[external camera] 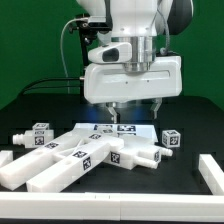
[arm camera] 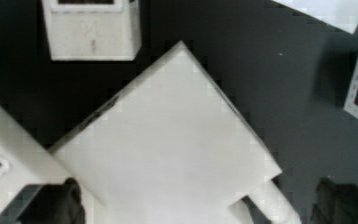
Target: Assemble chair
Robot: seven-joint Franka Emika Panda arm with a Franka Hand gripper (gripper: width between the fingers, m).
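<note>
The chair is in loose matte white pieces on the black table. A flat plate [external camera: 88,150] lies in the middle, with long bars [external camera: 25,168] toward the exterior view's left. A short pegged leg [external camera: 40,133] with a tag lies behind them. My gripper [external camera: 135,108] hangs just above the far end of the plate, open and holding nothing. In the wrist view the plate [arm camera: 167,140] runs to a point between my dark fingers [arm camera: 43,205], which stand wide on either side of it. My gripper [arm camera: 194,208] is not closed on it.
The marker board [external camera: 125,127] lies flat behind the plate, under the gripper. A small tagged block [external camera: 172,139] sits at the exterior view's right, with a white rail [external camera: 210,172] in front of it. A white strip [external camera: 100,203] runs along the front. Another tagged white piece [arm camera: 91,30] shows in the wrist view.
</note>
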